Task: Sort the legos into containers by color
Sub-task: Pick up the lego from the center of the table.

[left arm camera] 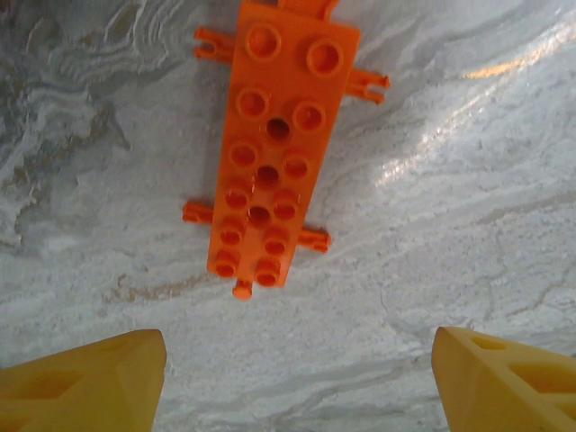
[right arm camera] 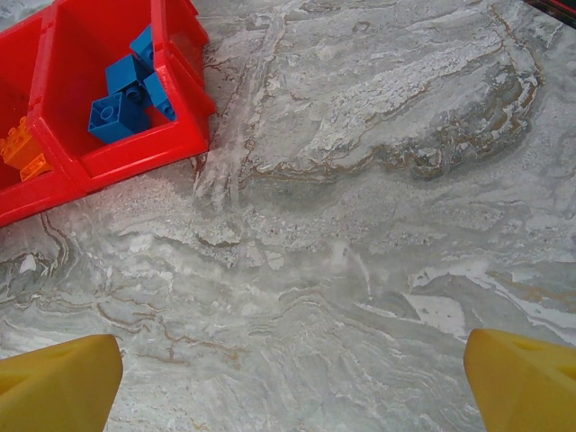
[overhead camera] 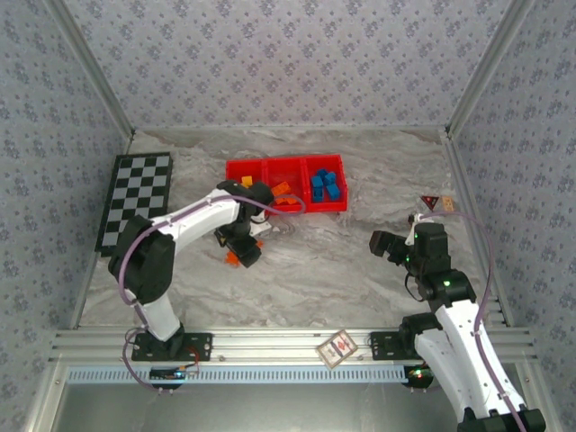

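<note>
A long orange lego plate [left arm camera: 274, 153] with side pegs lies flat on the marble table, just ahead of my left gripper [left arm camera: 297, 387], which is open with nothing between its yellow fingers [left arm camera: 90, 378]. From above, the left gripper [overhead camera: 241, 247] hovers over orange legos [overhead camera: 232, 259] in front of the red tray [overhead camera: 232, 167]. The containers hold yellow-orange pieces [overhead camera: 246, 182] on the left, orange pieces [overhead camera: 283, 191] in the middle and blue legos [overhead camera: 326, 186] on the right. My right gripper [right arm camera: 292, 387] is open over bare table, with the tray [right arm camera: 135, 153] and blue legos [right arm camera: 126, 94] at its upper left.
A black-and-white checkered board [overhead camera: 135, 198] lies at the far left. Small cards [overhead camera: 430, 202] rest near the right wall and one card [overhead camera: 337, 348] lies on the front rail. Patterned walls close in the table on three sides.
</note>
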